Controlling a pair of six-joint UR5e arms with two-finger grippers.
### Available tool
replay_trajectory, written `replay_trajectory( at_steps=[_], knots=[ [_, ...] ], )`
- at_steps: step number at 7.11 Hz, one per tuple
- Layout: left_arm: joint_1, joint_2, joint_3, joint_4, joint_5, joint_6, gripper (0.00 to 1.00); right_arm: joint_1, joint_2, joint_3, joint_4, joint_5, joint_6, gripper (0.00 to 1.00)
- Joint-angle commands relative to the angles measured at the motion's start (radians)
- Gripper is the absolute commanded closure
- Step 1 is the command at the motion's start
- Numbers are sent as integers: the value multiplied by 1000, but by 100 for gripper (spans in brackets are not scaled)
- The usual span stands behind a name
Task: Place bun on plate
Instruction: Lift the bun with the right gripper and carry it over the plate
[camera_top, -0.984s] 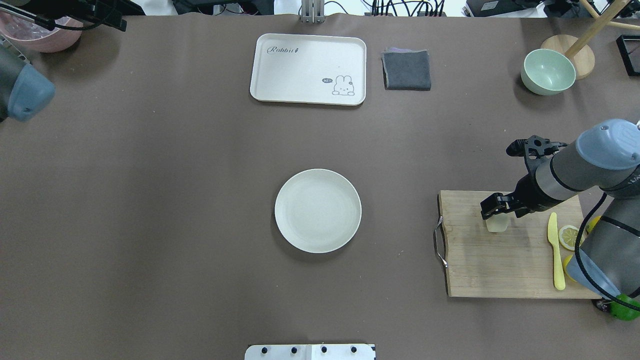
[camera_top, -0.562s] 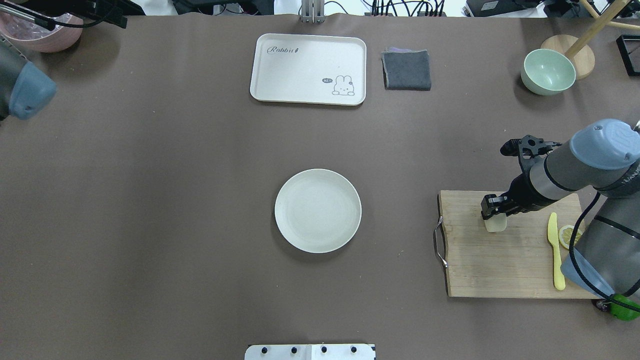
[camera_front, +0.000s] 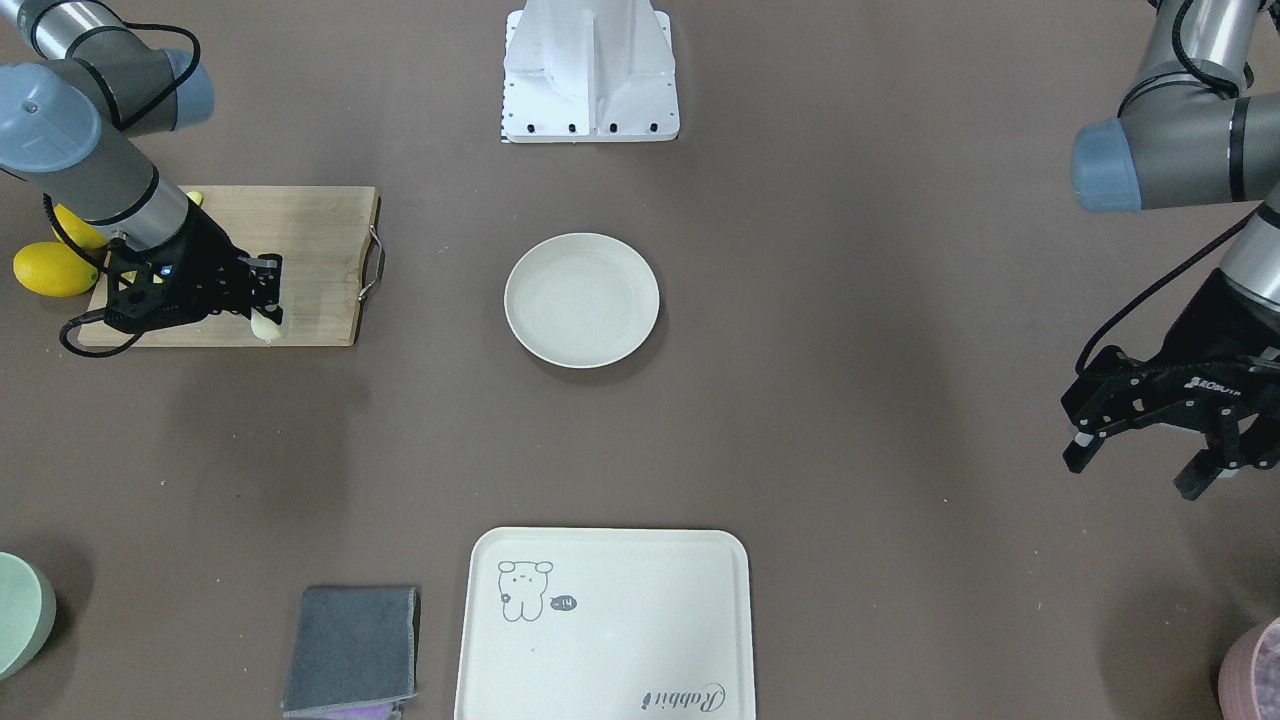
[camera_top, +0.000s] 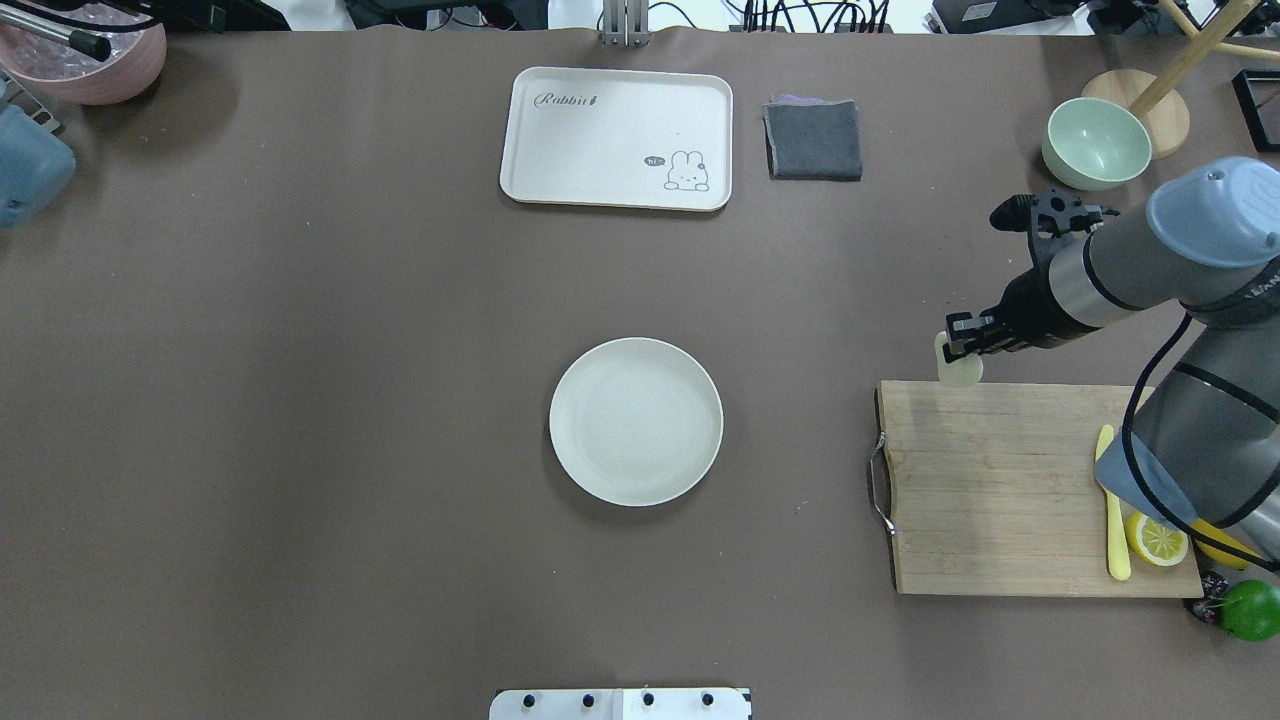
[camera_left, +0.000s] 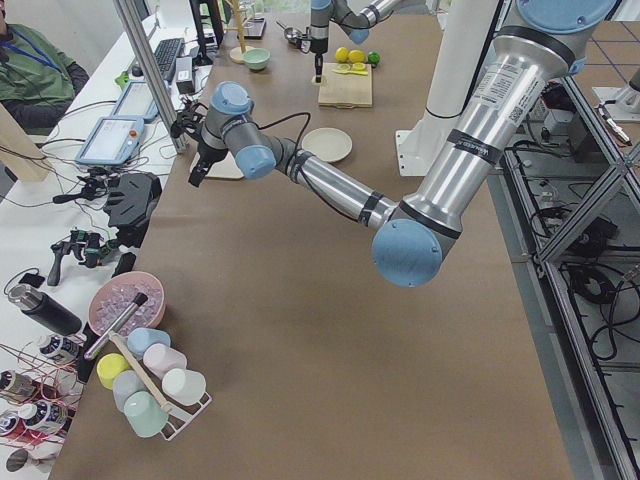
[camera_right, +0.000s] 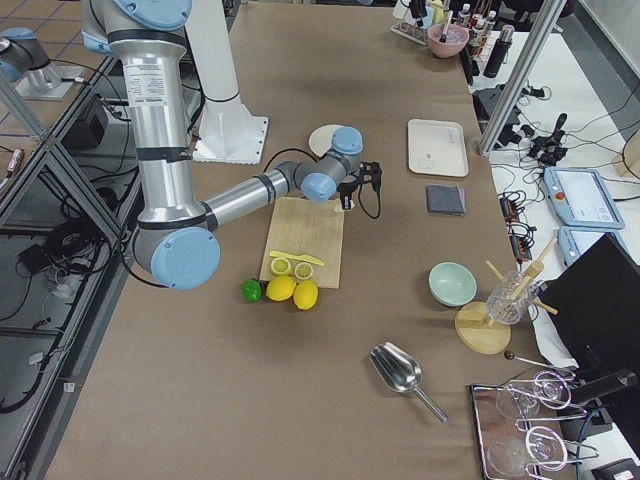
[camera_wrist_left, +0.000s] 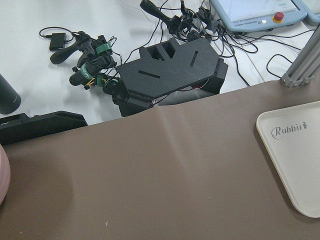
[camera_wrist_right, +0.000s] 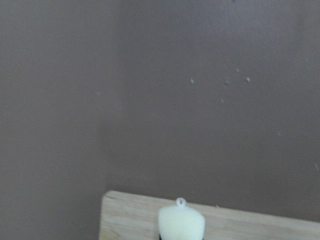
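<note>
Now bun (camera_top: 957, 369) in R jaws over board (camera_top: 1000, 490) edge; plate (camera_top: 636, 421) apart.

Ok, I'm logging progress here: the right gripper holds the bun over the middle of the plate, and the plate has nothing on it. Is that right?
Not quite. The right gripper holds the bun over the far edge of the cutting board, well away from the plate, not over its middle. The plate does have nothing on it. The overhead exterior view shows this.

Small pale-cream rounded bun (camera_top: 957, 372) hung pinched in right gripper (camera_top: 962, 350). Round off-white rimmed plate (camera_top: 635, 421) lay flat approx. at ctr of table (camera_top: 300, 450), well apart from bun.
</note>
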Motion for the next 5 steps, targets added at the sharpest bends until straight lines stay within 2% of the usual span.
replay_trajectory(
  at_steps=[1,3,4,5],
  knots=[
    [-6,31,10,1,-4,-8,2,13,214,-25,-27,-8,4,100],
    [-6,34,16,-1,-4,-12,2,-55,360,-57,-40,-65,4,100],
    [-6,36,16,-7,-4,-12,2,-98,405,-65,-40,-87,1,100],
    [-6,36,16,-10,-4,-14,2,-161,434,-95,-38,-148,-10,100]
  ],
)
